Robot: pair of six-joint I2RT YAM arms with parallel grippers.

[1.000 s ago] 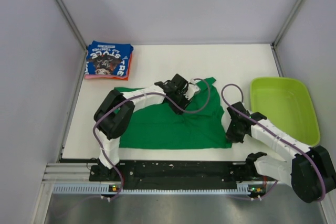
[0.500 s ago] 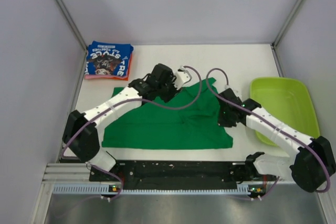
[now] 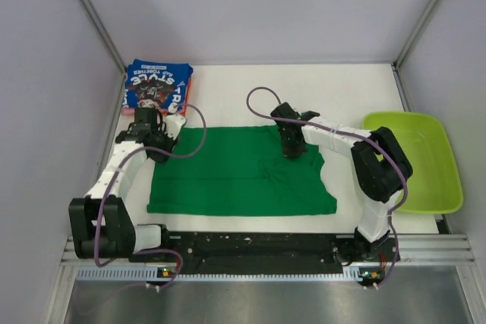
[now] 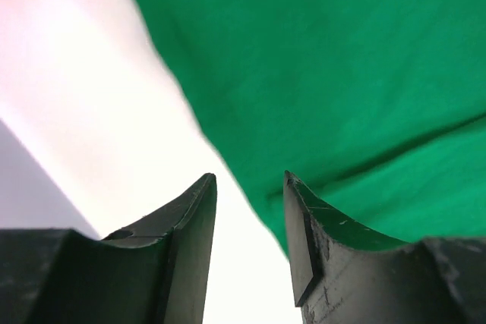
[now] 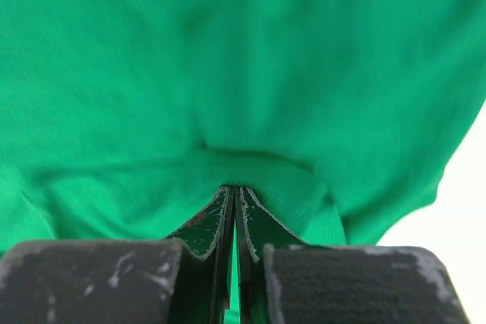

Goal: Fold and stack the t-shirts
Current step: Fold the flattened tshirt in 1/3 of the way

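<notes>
"So where's the green shirt (image 3: 243,176)?"

"Flat on the table (image 3: 228,96), long side running left to right. The right gripper (image 5: 234,191) is shut and empty just over the cloth, in from the far edge, right of centre."

"And the left gripper (image 4: 249,180)?"

"Fingers parted, holding nothing, by the middle of the cloth's left edge. The cloth lies just to its right, so I'd guess it takes that edge. The folded blue shirt (image 3: 157,87) sits beyond it, and the tub (image 3: 410,157) is well off right."
</notes>
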